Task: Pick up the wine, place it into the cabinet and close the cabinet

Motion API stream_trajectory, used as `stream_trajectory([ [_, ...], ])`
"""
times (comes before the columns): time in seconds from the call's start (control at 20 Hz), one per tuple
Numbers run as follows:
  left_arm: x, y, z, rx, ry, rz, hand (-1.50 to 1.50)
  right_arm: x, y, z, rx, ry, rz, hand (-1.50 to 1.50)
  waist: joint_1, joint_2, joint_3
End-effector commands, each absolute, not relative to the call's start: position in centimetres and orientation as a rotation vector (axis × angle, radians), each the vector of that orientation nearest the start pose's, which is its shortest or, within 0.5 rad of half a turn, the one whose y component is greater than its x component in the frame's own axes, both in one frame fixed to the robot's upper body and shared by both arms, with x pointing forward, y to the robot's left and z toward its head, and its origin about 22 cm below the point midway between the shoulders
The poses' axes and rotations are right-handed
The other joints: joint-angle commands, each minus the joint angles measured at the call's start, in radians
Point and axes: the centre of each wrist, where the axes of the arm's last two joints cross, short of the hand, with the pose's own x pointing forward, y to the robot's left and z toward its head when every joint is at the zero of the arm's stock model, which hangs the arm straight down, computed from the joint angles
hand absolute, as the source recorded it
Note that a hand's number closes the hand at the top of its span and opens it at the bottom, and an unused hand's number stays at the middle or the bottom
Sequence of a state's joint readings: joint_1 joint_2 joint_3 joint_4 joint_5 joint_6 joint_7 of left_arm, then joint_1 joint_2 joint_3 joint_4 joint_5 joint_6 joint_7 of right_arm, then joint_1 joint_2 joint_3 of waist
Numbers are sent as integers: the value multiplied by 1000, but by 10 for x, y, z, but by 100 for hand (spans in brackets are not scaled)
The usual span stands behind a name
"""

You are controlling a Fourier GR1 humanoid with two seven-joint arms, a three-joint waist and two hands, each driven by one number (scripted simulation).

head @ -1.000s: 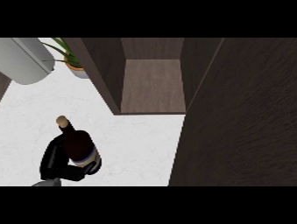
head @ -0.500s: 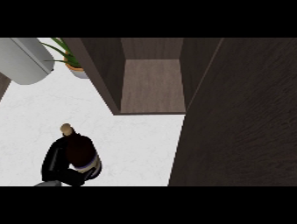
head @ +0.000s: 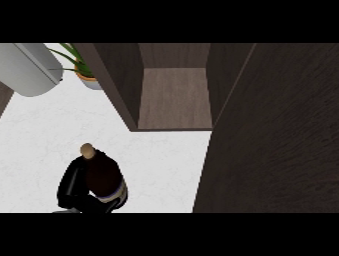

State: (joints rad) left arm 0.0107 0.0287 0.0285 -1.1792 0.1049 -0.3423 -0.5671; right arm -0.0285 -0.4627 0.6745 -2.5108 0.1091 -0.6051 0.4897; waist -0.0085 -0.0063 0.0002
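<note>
Wine [head: 98, 172] was in my left hand [head: 74, 187], fingers curled round its body, below and left of the open cabinet [head: 176, 97]; placing it inside and closing remained undone.

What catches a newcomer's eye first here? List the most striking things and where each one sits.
The open cabinet stands out at top centre, its wooden floor bare and its dark door swung out down the right side. At lower left, above the white counter, a dark wine bottle with a tan cork is wrapped by a black hand. A grey appliance and a potted plant fill the top left corner.
</note>
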Motion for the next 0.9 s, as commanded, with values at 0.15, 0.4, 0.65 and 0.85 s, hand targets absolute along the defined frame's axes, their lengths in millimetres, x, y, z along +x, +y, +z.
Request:
stream_trajectory([
  [0.15,221,202,-51,-420,-1730,-22,150,75,-173,199,227,-1936,121,-150,-6,-4,0],
  [0.4,207,185,-57,-399,-1757,-16,150,67,-182,204,236,-1940,132,-150,-9,0,0],
  [0.65,224,149,-24,-301,-1791,-42,150,75,-179,205,223,-1938,136,-150,-10,0,-1],
  [0.85,245,161,-19,-247,-1813,-24,150,67,-184,210,226,-1936,133,-150,-15,1,-1],
])
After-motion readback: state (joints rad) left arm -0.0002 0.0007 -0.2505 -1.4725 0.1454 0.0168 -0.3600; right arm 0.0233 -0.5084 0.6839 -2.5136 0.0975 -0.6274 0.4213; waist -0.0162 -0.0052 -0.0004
